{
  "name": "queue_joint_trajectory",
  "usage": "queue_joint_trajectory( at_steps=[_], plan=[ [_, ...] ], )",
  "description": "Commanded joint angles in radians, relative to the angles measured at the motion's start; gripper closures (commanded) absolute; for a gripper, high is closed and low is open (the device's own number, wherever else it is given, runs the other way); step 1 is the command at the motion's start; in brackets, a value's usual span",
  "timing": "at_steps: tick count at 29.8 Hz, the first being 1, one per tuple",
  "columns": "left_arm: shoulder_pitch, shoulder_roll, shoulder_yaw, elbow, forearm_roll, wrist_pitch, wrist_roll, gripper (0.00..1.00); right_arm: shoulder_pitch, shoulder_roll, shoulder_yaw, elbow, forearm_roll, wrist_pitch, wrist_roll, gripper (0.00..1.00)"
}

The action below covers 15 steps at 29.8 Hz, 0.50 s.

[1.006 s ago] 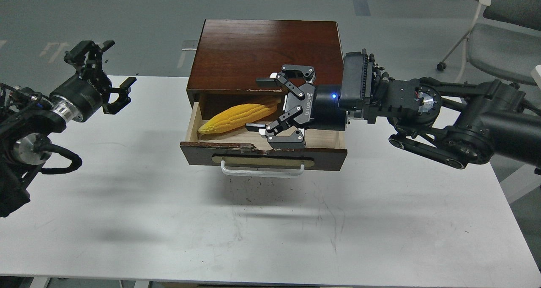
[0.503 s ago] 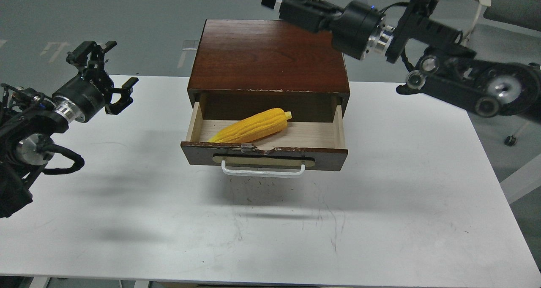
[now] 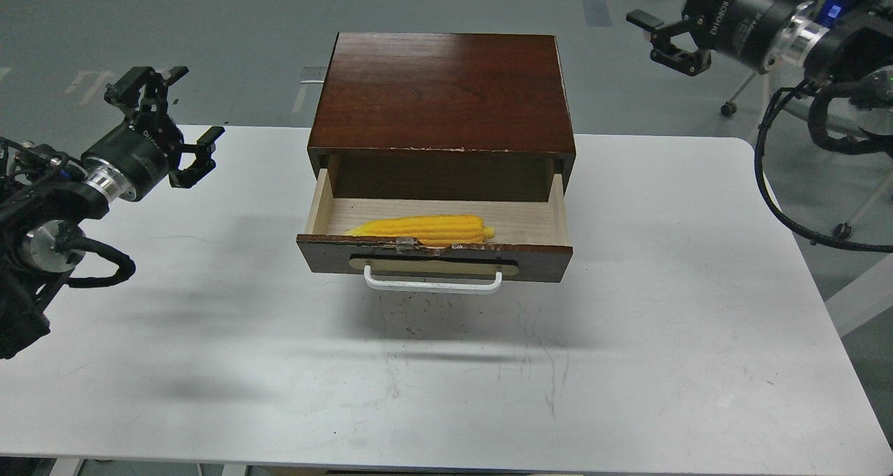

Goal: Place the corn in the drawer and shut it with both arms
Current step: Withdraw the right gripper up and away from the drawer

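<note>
The yellow corn (image 3: 425, 229) lies flat inside the open drawer (image 3: 432, 258), along its front wall, tip to the left. The drawer is pulled out of a dark brown wooden cabinet (image 3: 439, 92) and shows its white bar handle (image 3: 432, 285). My left gripper (image 3: 171, 123) is open and empty, held above the table's left side, well left of the drawer. My right gripper (image 3: 663, 33) is open and empty, raised high at the upper right, beyond the table's far edge.
The white table (image 3: 446, 378) stretches out in front of the drawer. A grey wheeled chair (image 3: 837, 78) stands on the floor at the far right, behind my right arm.
My right gripper let go of the corn, rose out of the drawer and swung away to the upper right. The corn rolled to the drawer's front. The left arm has barely moved.
</note>
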State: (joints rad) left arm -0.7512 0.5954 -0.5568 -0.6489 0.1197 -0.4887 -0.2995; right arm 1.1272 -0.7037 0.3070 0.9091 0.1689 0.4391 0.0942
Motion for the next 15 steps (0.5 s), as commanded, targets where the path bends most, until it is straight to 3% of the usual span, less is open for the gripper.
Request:
queue_joint_trajectory(
  at_steps=[1,5,8,10,12,14,15],
  plan=[
    [-0.017,0.006,0.011,-0.002,0.034,0.036,-0.046,0.02,-0.137,-0.002,0.112,-0.068,0.073,-0.013,0.006,0.03],
    [-0.085,0.049,0.011,-0.009,0.325,0.181,-0.189,0.02,-0.274,0.0,0.213,-0.09,0.086,-0.028,0.013,0.03],
    [-0.111,0.142,0.003,-0.095,0.573,0.27,-0.189,0.02,-0.335,0.001,0.231,-0.133,0.087,-0.034,0.028,0.03],
    [-0.111,0.199,0.001,-0.177,0.592,0.295,-0.189,0.02,-0.352,0.004,0.231,-0.148,0.087,-0.034,0.039,0.03],
    [-0.111,0.32,0.005,-0.404,0.6,0.308,-0.189,0.02,-0.377,0.007,0.231,-0.16,0.086,-0.036,0.053,0.03],
    [-0.103,0.488,0.011,-0.712,0.639,0.341,-0.189,0.02,-0.391,0.007,0.231,-0.162,0.086,-0.036,0.058,0.04],
    [-0.103,0.512,0.011,-0.776,0.664,0.36,-0.189,0.02,-0.392,0.007,0.23,-0.162,0.086,-0.036,0.058,0.04]
  ],
)
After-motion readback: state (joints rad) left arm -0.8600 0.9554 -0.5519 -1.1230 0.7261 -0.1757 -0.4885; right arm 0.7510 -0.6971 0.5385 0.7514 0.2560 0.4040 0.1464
